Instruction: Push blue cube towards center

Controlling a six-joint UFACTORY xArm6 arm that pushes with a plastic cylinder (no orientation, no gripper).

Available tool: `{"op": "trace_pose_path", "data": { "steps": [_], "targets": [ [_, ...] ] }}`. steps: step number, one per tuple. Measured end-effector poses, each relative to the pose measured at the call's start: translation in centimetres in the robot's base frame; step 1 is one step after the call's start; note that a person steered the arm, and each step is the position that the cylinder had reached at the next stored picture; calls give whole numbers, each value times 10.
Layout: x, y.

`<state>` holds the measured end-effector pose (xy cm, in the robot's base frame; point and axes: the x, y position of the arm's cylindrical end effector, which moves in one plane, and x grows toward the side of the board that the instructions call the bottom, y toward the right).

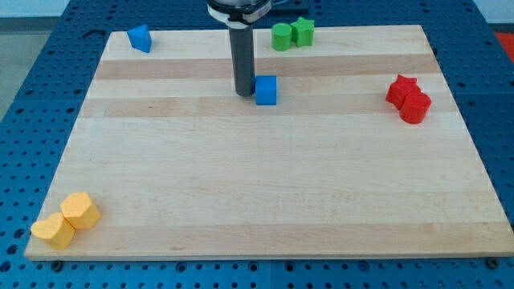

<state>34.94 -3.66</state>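
Nearest the camera, at the surface's bottom-left corner, I see two yellow blocks touching each other: the yellow hexagonal block (80,210) sits a little further in, and the yellow rounded block (53,231) lies right by the corner, close to the surface's bottom edge. The wooden surface (265,185) lies on a blue perforated base (498,72).

The blue cube (266,90) sits in the upper middle of the surface, nearer the top edge than the bottom one and about midway between the left and right edges. My tip (244,94) rests on the surface just beside the cube's left face, level with it; I cannot tell whether the two actually touch. The rod rises straight up from there to the view's top. I have no hand on this rig, only the rod, so there is nothing spread or pressed together to report.

At the top-left corner lies a second blue block (140,38), angular and tilted. Along the top edge, just right of the rod, two green blocks touch: a green rounded block (281,37) and a green star-like block (303,30). Near the right edge, a red star-like block (401,89) touches a red cylinder (415,107) just below it.
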Motion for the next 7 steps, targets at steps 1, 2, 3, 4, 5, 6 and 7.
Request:
{"op": "trace_pose_path", "data": {
  "steps": [1,2,3,4,5,6,7],
  "targets": [
    [-3,0],
    [-3,0],
    [-8,0],
    [-11,0],
    [-11,0],
    [-10,5],
    [-10,6]
  ]
}}
